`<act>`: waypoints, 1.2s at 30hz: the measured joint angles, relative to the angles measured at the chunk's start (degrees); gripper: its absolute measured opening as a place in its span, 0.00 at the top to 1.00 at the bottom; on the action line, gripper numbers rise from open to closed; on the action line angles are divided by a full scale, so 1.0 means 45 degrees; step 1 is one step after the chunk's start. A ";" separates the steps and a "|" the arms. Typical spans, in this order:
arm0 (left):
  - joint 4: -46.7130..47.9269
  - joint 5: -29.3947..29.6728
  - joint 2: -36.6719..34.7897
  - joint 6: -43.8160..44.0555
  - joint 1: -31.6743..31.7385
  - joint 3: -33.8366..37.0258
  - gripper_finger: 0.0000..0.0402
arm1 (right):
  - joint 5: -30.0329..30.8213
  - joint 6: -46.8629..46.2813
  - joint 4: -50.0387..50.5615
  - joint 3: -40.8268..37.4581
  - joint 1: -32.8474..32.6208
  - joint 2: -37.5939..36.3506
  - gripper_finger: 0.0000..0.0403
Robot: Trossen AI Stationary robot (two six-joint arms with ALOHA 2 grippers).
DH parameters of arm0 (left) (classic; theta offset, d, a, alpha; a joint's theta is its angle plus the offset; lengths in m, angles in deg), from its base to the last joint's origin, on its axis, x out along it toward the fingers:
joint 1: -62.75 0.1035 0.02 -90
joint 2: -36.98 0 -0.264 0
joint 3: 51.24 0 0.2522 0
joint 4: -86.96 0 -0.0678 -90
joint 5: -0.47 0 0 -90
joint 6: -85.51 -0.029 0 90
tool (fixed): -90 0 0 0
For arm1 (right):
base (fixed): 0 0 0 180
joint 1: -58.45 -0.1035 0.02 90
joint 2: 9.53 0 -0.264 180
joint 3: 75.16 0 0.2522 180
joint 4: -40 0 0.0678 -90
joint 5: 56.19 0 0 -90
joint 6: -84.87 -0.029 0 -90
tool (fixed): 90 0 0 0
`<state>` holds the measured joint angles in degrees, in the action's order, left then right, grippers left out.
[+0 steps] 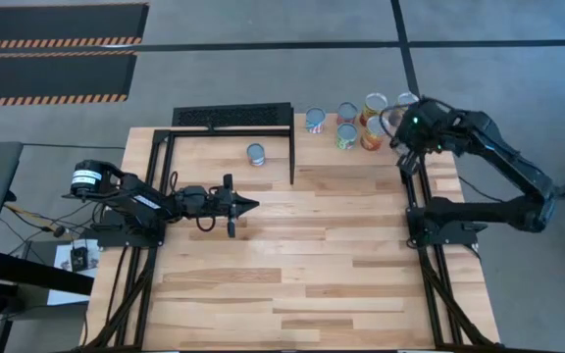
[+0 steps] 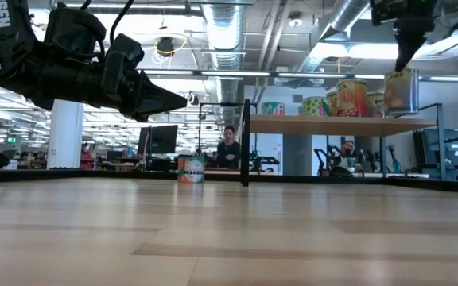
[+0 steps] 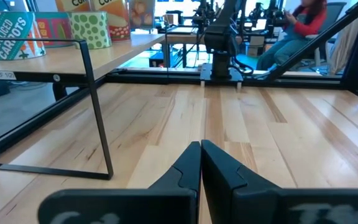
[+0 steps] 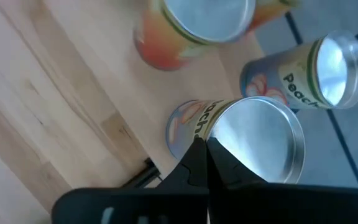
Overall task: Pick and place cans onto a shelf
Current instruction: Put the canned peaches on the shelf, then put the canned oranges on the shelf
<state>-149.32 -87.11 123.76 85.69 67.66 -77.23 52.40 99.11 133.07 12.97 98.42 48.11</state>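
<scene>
— Cans [image 1: 347, 112], whereabouts?
— Seven counted from above, bunched on the raised wooden shelf [image 2: 340, 125] along the far edge of the table [image 1: 312, 275], toward the far right corner. All upright, silvery lids up, several touching or just beside one another.
— Any off the shelf?
— One lone can [image 1: 255, 154], upright on the table top near the far edge, inside the black wire frame [image 1: 231, 116] just beside the shelf's left end. Orange and green label, well apart from the group.
— Labels on the shelf?
— Sliced carrots can [image 3: 11, 34] at the left end, green-dotted can [image 3: 91, 28] next to it, two peaches cans at the right end.
— Right gripper [image 1: 400, 127]?
— Over the far right corner, pointing down, fingertips pressed together with nothing between them. Tips just above the lid rim of a peaches can [image 4: 253, 134]; contact impossible to judge. Second peaches can [image 4: 316, 65] just beside it.
— Left gripper [image 1: 248, 204]?
— Near the left edge, about midway between near and far edges, hovering above the wood and aimed toward the right edge. Fingers [image 3: 185, 168] clenched tip to tip, empty, well apart from every can
</scene>
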 joint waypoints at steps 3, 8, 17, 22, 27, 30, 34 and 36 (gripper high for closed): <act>0.0005 0.0000 0.0000 0.0000 0.0000 0.0000 1.00 | -0.0703 0.0832 -0.0373 -0.0005 0.1139 0.0247 0.99; 0.0005 0.0000 0.0000 0.0000 0.0000 0.0000 1.00 | -0.1847 0.1676 -0.0758 -0.0005 0.2489 0.0710 0.99; 0.0059 0.0296 0.0000 0.0002 0.0005 0.0000 1.00 | -0.2551 0.1886 -0.1223 0.0000 0.3136 0.1050 0.97; 0.0083 0.0291 0.0000 0.0008 0.0005 -0.0005 1.00 | -0.2452 0.1842 -0.1380 0.0005 0.3152 0.1274 0.87; 0.0082 0.0340 -0.0005 0.0014 0.0005 -0.0005 1.00 | -0.2090 0.1837 -0.1714 0.0005 0.3151 0.1274 0.77; 0.0078 0.0632 -0.0003 0.0246 0.0005 -0.0005 1.00 | -0.2062 0.1900 -0.1665 0.0117 0.3151 0.1230 0.73; 0.0078 0.1104 -0.0005 0.0776 0.0352 -0.0005 1.00 | -0.2002 0.1905 -0.1716 0.0467 0.3056 0.0762 0.73; 0.0106 0.1103 -0.0005 0.1135 0.0726 -0.0005 1.00 | -0.2007 0.1893 -0.1801 0.0481 0.2867 0.0341 0.77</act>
<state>-148.84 -82.15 123.74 90.80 70.92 -77.25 43.37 107.63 124.97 15.13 111.32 49.65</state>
